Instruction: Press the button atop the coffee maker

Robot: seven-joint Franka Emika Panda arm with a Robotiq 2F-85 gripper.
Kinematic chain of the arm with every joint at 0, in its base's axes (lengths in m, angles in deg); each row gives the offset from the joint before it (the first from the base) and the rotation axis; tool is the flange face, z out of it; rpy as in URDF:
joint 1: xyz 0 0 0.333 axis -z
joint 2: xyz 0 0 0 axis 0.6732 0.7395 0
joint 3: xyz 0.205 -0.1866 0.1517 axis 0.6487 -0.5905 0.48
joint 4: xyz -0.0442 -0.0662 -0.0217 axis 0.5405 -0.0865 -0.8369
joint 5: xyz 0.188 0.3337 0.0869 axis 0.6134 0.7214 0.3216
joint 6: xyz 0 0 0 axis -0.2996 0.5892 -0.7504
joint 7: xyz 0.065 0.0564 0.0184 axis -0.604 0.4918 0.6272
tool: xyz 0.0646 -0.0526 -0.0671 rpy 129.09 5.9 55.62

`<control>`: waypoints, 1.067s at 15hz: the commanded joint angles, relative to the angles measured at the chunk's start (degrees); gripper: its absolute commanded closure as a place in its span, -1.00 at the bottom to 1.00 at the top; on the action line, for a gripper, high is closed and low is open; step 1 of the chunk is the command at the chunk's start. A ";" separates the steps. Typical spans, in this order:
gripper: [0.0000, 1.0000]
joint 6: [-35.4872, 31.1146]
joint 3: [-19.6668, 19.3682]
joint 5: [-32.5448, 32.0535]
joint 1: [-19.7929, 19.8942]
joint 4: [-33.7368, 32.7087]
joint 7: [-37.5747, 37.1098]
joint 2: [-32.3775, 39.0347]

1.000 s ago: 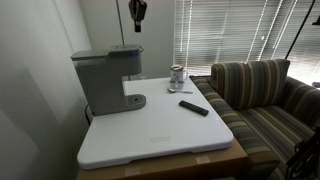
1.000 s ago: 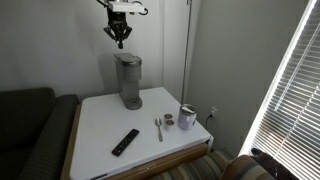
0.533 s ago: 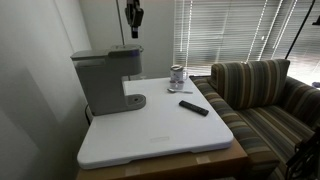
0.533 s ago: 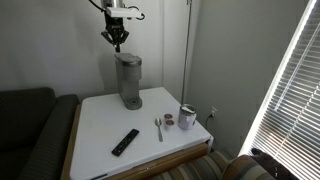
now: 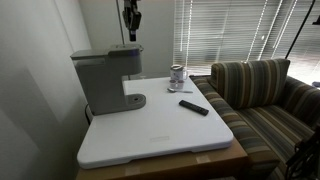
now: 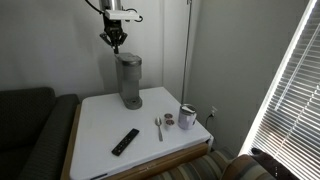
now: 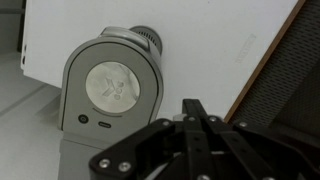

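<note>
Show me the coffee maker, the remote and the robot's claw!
coffee maker [image 5: 100, 88]: exterior view, on its tall grey column.
remote [image 6: 125, 141]: exterior view, middle of its black body.
gripper [image 6: 116, 45]: exterior view, between its shut fingertips.

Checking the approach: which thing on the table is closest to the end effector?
The grey coffee maker: the shut end effector hovers just above its top; the black remote and glass jar lie farther off.

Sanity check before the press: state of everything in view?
coffee maker: upright on table, untouched
end effector: shut, hovering above the coffee maker, no contact
remote: lying flat
glass jar: upright
spoon: lying flat
blinds: lowered
</note>
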 commanded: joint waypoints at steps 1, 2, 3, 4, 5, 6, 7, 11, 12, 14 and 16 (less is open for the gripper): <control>1.00 0.07 0.24 0.43 1.06 -0.61 1.10 -0.32; 1.00 0.22 0.41 0.69 1.60 -0.92 1.61 -0.25; 1.00 0.38 0.47 0.85 2.19 -1.24 2.09 -0.18; 1.00 0.38 0.54 0.95 2.68 -1.46 2.52 -0.09; 1.00 3.14 0.28 1.29 2.65 -7.39 3.44 2.96; 1.00 3.52 0.32 1.53 3.11 -7.82 4.01 3.08; 1.00 3.61 0.36 1.80 3.47 -8.68 4.90 3.43; 1.00 0.81 1.06 2.18 4.21 -4.47 7.62 1.30; 1.00 0.96 1.23 2.09 4.05 -4.25 8.11 1.26; 1.00 1.15 1.41 1.83 3.57 -3.95 8.88 1.28; 1.00 0.91 1.30 1.49 3.02 -3.76 9.35 1.50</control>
